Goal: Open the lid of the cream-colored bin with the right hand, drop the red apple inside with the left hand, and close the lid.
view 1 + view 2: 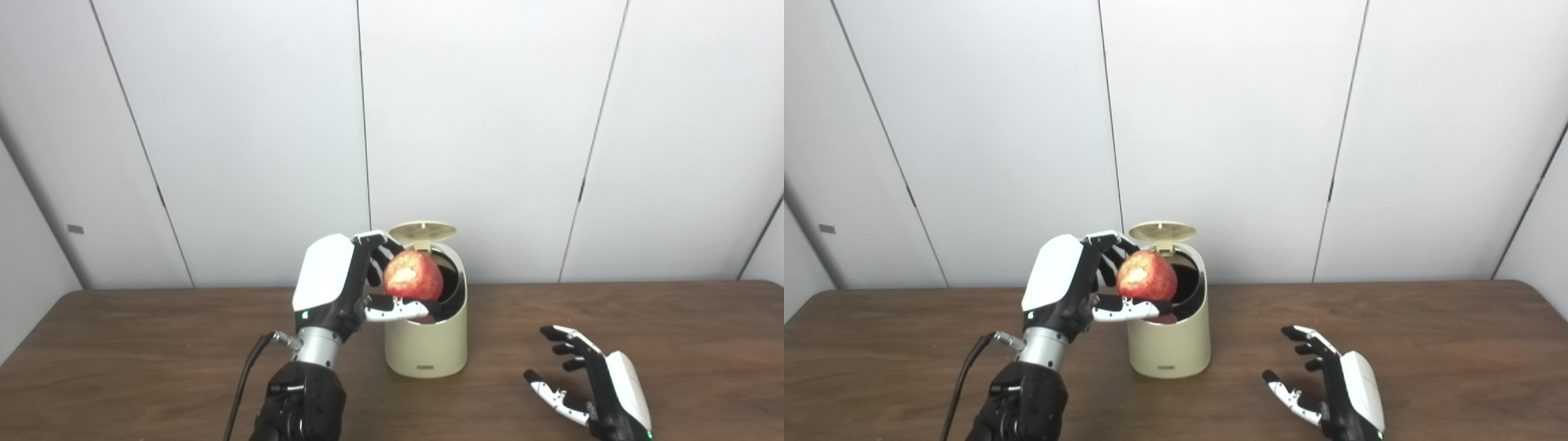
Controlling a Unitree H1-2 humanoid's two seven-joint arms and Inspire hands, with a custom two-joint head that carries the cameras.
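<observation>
— Left hand [343,288]: what do we log?
— Fingers and thumb wrapped around the red apple [413,275], raised just over the open mouth of the cream-colored bin [427,343], which stands immediately to the hand's right on the surface [153,343].
— Lid [422,231]?
— Tipped up at the bin's rear, beyond the apple.
— Right hand [588,383]?
— We note it empty, fingers spread, low over the surface, well apart from the bin.
</observation>
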